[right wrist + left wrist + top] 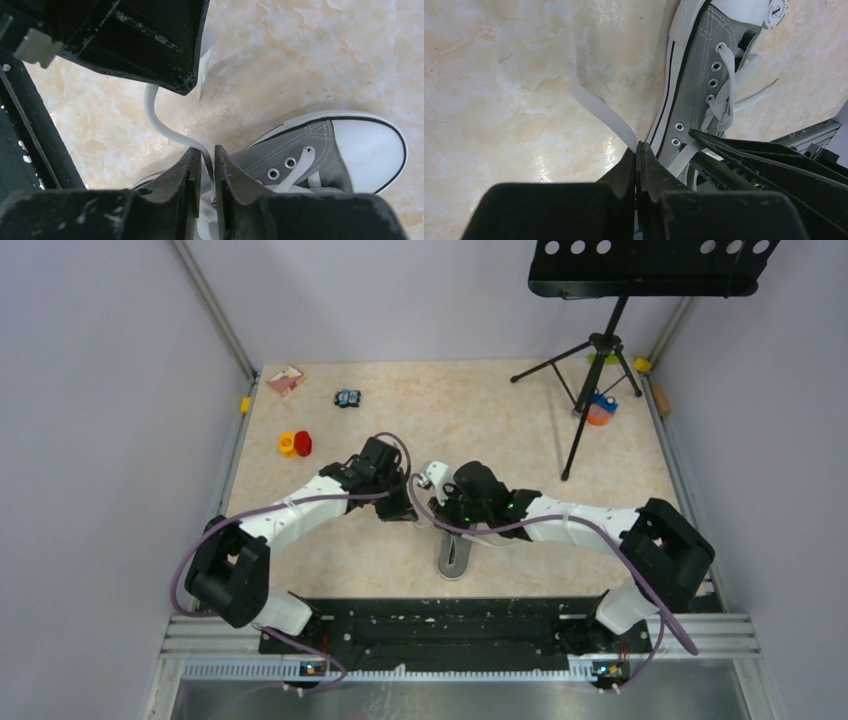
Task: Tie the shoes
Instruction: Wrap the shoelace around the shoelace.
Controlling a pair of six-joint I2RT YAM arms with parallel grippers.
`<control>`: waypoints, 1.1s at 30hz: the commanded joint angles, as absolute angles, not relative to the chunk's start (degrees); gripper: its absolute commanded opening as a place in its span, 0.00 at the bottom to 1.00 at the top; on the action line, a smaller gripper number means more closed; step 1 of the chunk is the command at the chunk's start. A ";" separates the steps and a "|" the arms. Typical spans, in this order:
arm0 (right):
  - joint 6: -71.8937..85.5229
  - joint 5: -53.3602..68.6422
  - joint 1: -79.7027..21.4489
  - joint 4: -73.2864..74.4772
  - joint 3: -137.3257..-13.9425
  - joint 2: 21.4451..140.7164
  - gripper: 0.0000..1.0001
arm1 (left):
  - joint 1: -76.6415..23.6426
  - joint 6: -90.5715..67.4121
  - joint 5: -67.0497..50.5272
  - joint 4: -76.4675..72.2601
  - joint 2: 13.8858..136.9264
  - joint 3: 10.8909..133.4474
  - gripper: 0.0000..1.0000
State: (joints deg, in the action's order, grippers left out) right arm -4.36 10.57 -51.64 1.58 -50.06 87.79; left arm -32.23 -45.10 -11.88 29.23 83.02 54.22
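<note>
The shoe (455,555), a grey canvas sneaker with a white toe cap, lies on the table between the arms with its toe toward the far edge. My left gripper (638,146) is shut on a flat white lace (604,115), which comes out of its tips beside the shoe's (694,95) sole. My right gripper (207,152) hovers over the shoe's (320,145) eyelets. Its jaws stand a narrow gap apart, with the same lace (165,125) running between them. From above, the left gripper (405,512) and right gripper (440,510) are almost touching.
A black music stand (600,350) rises at the back right, with an orange and blue object (600,408) by its legs. Yellow and red pieces (295,444), a small card (286,379) and a dark little object (347,398) lie at the back left.
</note>
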 commanded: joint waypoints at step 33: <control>13.07 7.09 -52.32 -7.16 -39.42 72.98 0.00 | -40.62 -50.90 -17.23 16.44 90.34 54.82 0.00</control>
